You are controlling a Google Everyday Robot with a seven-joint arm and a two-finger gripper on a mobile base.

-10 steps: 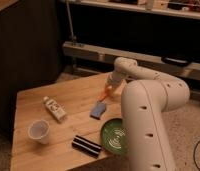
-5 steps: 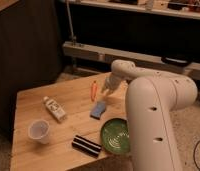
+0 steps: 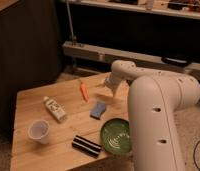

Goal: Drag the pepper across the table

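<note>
The orange pepper [image 3: 84, 91] lies on the light-wood table [image 3: 33, 97] near its far edge, with its greenish stem tip pointing away. My gripper [image 3: 107, 88] hangs from the white arm [image 3: 158, 115], low over the table's far right part. It is a short way to the right of the pepper and apart from it. A blue sponge [image 3: 98, 109] lies just in front of the gripper and the pepper.
A green bowl [image 3: 116, 136] sits at the front right by the arm. A black bar-shaped object [image 3: 87, 145] lies at the front edge. A white cup [image 3: 39, 131] and a lying white bottle [image 3: 54, 109] are on the left. A dark wall and a shelf stand behind.
The pepper has slid left along the far side of the table, away from the sponge. The gripper stayed about where it was, and now stands a little apart to the pepper's right.
</note>
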